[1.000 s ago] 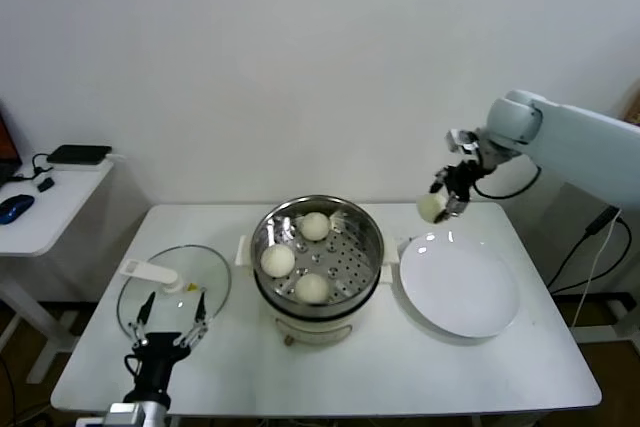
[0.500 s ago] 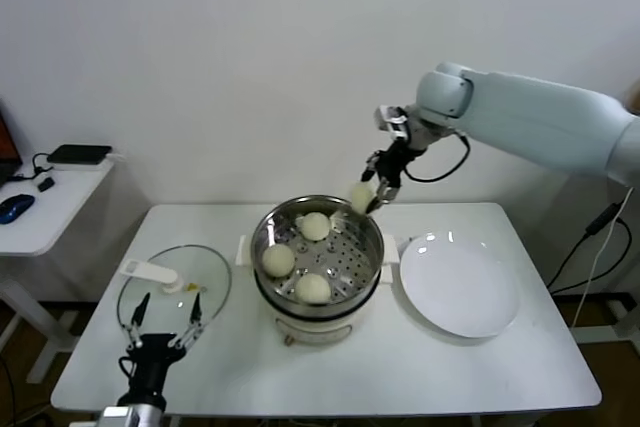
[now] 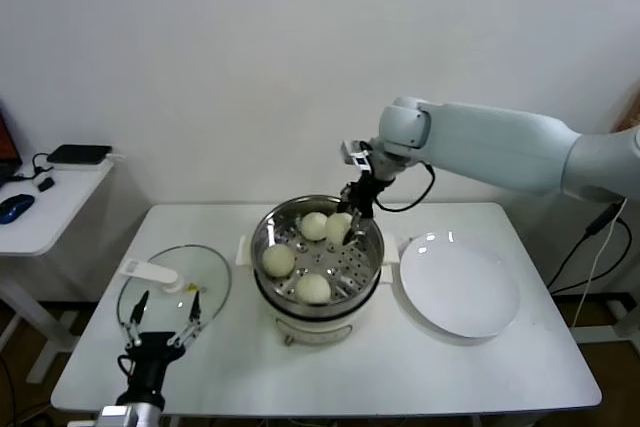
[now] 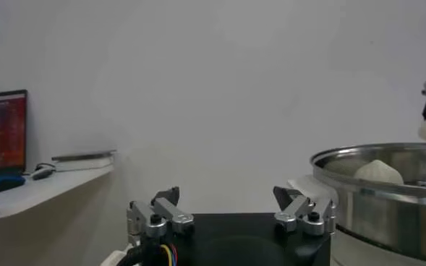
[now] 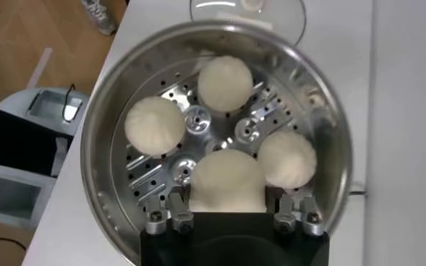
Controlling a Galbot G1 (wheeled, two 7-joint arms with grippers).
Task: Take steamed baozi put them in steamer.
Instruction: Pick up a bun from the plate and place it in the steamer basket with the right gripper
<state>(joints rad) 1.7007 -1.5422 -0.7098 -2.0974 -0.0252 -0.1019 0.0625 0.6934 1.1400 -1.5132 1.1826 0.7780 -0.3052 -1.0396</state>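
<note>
The steamer (image 3: 372, 247) stands mid-table, a shiny perforated basket on a white pot base. Three steamed baozi lie on its floor (image 3: 315, 225) (image 3: 278, 260) (image 3: 313, 288). My right gripper (image 3: 346, 226) reaches down just inside the far rim, shut on another cream-white baozi (image 3: 337, 232). From the right wrist this held baozi (image 5: 227, 181) sits between the fingers (image 5: 175, 211), low over the steamer (image 5: 97, 144), with the other buns (image 5: 226, 83) (image 5: 153, 125) (image 5: 287, 157) around it. My left gripper (image 3: 165, 332) is parked open at the front left (image 4: 231, 206).
A flat white plate (image 3: 460, 287) with nothing on it lies right of the steamer. A round glass lid (image 3: 175, 287) with a white handle rests at the left, just beyond the left gripper. A side table (image 3: 45, 217) with a mouse and cables stands off to the left.
The right arm has swung left from above the plate to over the steamer, still carrying the baozi. The left arm has not moved.
</note>
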